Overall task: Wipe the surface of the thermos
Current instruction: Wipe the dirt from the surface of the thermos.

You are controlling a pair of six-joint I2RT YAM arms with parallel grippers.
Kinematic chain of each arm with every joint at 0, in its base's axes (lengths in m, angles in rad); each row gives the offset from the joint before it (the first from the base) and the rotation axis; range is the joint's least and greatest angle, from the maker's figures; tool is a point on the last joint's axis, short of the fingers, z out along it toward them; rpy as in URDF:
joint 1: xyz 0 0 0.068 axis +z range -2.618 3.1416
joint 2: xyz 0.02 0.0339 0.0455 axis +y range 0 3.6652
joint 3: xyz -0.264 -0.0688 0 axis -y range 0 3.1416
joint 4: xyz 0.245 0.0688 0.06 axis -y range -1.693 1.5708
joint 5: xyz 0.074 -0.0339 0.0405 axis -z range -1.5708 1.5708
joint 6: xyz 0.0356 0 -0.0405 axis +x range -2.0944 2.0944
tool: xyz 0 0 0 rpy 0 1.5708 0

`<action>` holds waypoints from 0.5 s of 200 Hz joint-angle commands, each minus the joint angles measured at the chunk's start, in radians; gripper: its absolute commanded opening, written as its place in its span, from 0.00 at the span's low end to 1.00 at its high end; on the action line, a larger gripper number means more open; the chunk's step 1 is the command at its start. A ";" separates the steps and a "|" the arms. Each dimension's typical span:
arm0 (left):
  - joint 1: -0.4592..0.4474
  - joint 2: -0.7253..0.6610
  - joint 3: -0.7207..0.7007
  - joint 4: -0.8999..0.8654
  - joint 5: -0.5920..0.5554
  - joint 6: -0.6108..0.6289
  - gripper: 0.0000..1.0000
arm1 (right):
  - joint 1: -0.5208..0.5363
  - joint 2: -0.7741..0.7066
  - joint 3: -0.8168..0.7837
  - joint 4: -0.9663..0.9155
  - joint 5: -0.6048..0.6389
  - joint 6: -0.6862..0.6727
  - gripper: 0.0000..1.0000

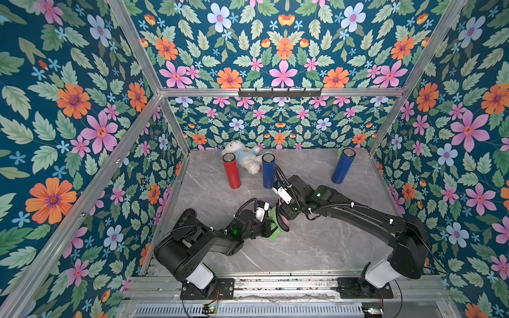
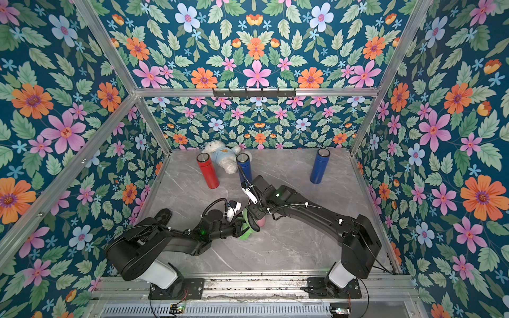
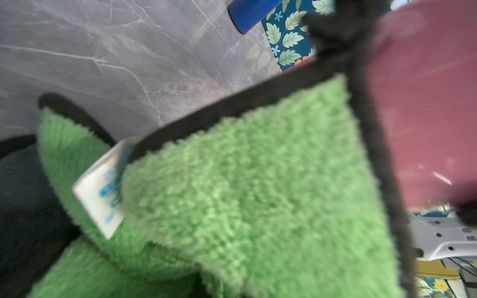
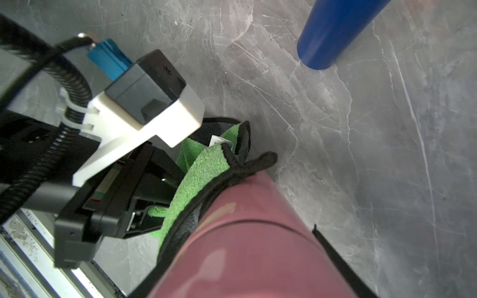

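Near the middle of the grey marble table (image 1: 316, 247), in both top views, the right gripper (image 1: 283, 213) reaches down over a pink thermos (image 1: 287, 221). The thermos is mostly hidden and looks roughly upright. The left gripper (image 1: 268, 227) holds a green cloth (image 1: 274, 231) against its side.

Left wrist view: the fluffy, black-edged cloth fills the frame, lying against the pink thermos.

Right wrist view: the thermos runs lengthwise away from the camera, its far end pointing down at the tabletop. The right fingers (image 4: 335, 258) clamp its sides, and the left gripper is pinched tight on the cloth.
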 commanded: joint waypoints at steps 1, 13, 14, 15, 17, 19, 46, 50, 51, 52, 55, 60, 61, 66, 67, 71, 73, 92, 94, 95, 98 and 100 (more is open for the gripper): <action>-0.002 -0.068 0.045 0.041 0.041 0.010 0.00 | 0.005 0.024 -0.019 -0.002 -0.029 -0.009 0.00; -0.003 -0.120 0.072 -0.015 0.051 0.016 0.00 | 0.005 0.025 -0.022 0.000 -0.029 -0.008 0.00; -0.003 -0.124 0.073 -0.019 0.051 0.017 0.00 | 0.005 0.025 -0.022 0.000 -0.029 -0.008 0.00; -0.002 -0.130 0.075 -0.024 0.052 0.018 0.00 | 0.005 0.025 -0.023 0.001 -0.029 -0.008 0.00; -0.002 -0.138 0.081 -0.034 0.053 0.018 0.00 | 0.005 0.025 -0.023 0.000 -0.029 -0.008 0.00; -0.002 -0.145 0.084 -0.044 0.052 0.019 0.00 | 0.005 0.025 -0.024 0.002 -0.029 -0.007 0.00; -0.003 -0.222 0.128 -0.127 0.052 0.031 0.00 | 0.004 0.019 -0.034 0.012 -0.028 -0.004 0.00; -0.002 -0.230 0.130 -0.130 0.051 0.031 0.00 | 0.003 0.019 -0.035 0.012 -0.029 -0.003 0.00; -0.002 -0.230 0.130 -0.129 0.051 0.031 0.00 | 0.003 0.018 -0.035 0.012 -0.028 -0.004 0.00; -0.002 -0.232 0.129 -0.129 0.051 0.032 0.00 | 0.003 0.018 -0.036 0.013 -0.029 -0.003 0.00; -0.001 -0.235 0.130 -0.130 0.049 0.031 0.00 | 0.003 0.017 -0.037 0.013 -0.029 -0.002 0.00; -0.001 -0.238 0.131 -0.131 0.045 0.033 0.00 | 0.003 0.016 -0.040 0.014 -0.029 -0.001 0.00; -0.001 -0.238 0.131 -0.131 0.044 0.033 0.00 | 0.003 0.016 -0.040 0.014 -0.029 0.000 0.00; -0.001 -0.237 0.132 -0.130 0.040 0.037 0.00 | 0.003 0.016 -0.041 0.013 -0.029 0.001 0.00; -0.001 -0.237 0.133 -0.130 0.039 0.038 0.00 | 0.003 0.016 -0.042 0.013 -0.029 0.000 0.00; -0.001 -0.234 0.133 -0.132 0.035 0.042 0.00 | 0.003 0.017 -0.043 0.013 -0.029 0.001 0.00; -0.001 -0.233 0.131 -0.132 0.033 0.042 0.00 | 0.003 0.017 -0.043 0.012 -0.030 0.002 0.00; -0.002 -0.195 0.124 -0.112 0.016 0.049 0.00 | 0.003 0.024 -0.038 -0.003 -0.029 0.008 0.00; -0.001 -0.190 0.122 -0.107 0.014 0.049 0.00 | 0.003 0.025 -0.037 -0.006 -0.029 0.009 0.00; -0.001 -0.187 0.122 -0.106 0.014 0.049 0.00 | 0.002 0.026 -0.036 -0.006 -0.029 0.010 0.00; -0.002 -0.178 0.121 -0.102 0.012 0.050 0.00 | 0.002 0.027 -0.034 -0.009 -0.032 0.012 0.00; -0.001 -0.172 0.119 -0.101 0.009 0.049 0.00 | 0.002 0.027 -0.032 -0.012 -0.033 0.014 0.00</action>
